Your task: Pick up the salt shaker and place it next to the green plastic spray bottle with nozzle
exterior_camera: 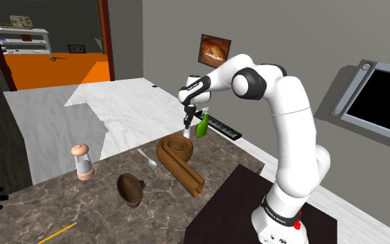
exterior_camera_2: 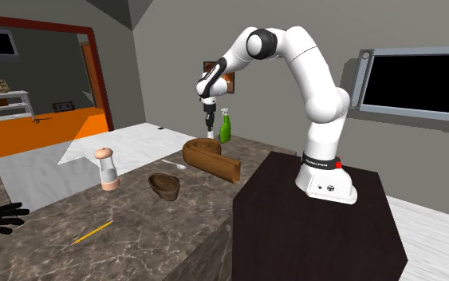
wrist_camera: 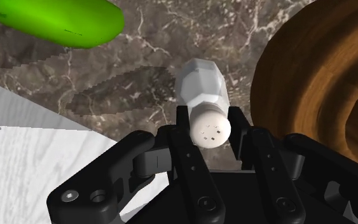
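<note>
Half done, roughly: the claw (wrist_camera: 212, 127) is clamped on the white shaker (wrist_camera: 203, 86) but it still stands on the bench (wrist_camera: 171, 38), judging by the shadow at its base. Green bottle (exterior_camera: 201, 127) stands just beside, at the claw's three o'clock in the shoulder view. Left to do: lift, set it down near the bottle, release.

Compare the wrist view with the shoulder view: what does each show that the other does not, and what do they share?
Wrist view: the white salt shaker close up, holes in its cap, clasped between the jaws. Shoulder view: a pink-topped grinder, a brown bowl and the white arm. Both: the green spray bottle and the brown spiral piece.
</note>
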You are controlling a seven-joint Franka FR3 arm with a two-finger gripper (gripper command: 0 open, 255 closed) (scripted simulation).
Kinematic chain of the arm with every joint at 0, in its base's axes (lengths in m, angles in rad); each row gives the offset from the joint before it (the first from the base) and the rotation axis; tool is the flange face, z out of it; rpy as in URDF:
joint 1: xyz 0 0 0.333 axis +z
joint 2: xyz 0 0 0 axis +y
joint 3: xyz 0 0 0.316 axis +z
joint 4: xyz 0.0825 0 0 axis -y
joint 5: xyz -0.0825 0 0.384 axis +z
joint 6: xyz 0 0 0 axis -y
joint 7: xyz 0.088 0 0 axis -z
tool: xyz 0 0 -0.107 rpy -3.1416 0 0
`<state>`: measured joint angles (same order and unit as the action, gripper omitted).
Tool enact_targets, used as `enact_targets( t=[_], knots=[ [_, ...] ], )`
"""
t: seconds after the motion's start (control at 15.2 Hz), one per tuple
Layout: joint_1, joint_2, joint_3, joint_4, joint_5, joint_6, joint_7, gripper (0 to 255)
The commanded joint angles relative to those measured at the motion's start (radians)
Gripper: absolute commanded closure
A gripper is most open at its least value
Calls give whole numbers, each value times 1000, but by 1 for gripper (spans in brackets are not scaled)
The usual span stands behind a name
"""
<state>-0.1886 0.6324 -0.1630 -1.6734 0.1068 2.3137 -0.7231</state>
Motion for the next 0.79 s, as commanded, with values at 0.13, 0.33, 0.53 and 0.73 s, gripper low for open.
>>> enact_targets(
  t=[0.13,0.33,0.53,0.73],
  knots=[
    [-4,40,5,0,7,40,-4,255],
    [-4,40,5,0,7,40,-4,255],
    [-4,40,5,0,7,40,-4,255],
    [-4,40,5,0,7,40,-4,0]
  ],
)
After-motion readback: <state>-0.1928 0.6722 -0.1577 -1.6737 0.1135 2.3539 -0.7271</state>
